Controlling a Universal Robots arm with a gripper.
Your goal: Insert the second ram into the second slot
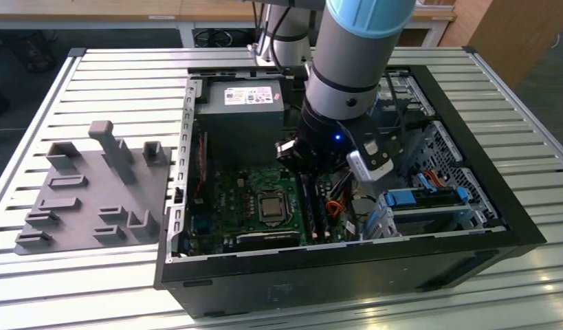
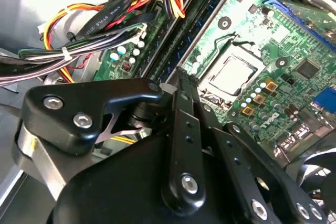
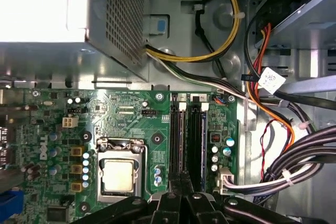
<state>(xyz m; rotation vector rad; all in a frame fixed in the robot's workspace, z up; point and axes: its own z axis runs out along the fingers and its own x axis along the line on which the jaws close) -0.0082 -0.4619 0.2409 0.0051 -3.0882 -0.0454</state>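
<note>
Computer case open on slatted table, green motherboard inside with square metal CPU socket. Second ram stands upright in slot just beside socket, next to first stick. Arm reaches steeply down into case, black gripper directly over ram sticks; it is clenched shut, holding nothing. Cable bundles near slots.

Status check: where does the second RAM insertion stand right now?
The arm is down inside the open computer case, with the gripper right over the memory slots beside the processor socket. Both slots look filled with dark sticks, so the second ram appears to be in its slot. I cannot tell whether it is fully seated or latched; that remains to be confirmed.
</note>
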